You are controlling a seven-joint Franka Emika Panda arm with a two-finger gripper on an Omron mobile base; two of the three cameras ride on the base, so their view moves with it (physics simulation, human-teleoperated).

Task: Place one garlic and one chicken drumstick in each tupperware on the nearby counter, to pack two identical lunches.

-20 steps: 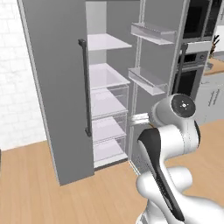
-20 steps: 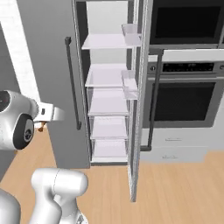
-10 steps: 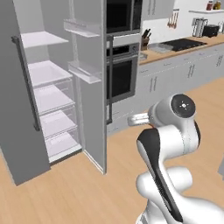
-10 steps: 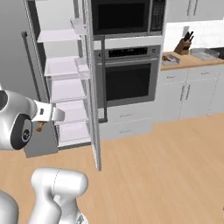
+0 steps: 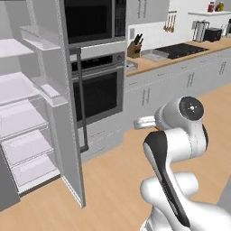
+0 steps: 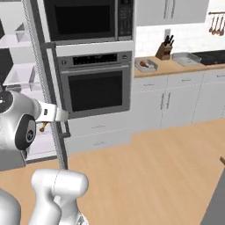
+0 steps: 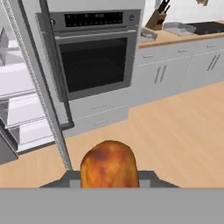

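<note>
Kitchen with wall oven and open fridge. Far right, counter carries two tupperware. Gripper jaws clamped tight on a chicken drumstick, over the floor.

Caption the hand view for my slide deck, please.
Gripper carries a chicken drumstick toward the counter, past the wall oven.
</note>
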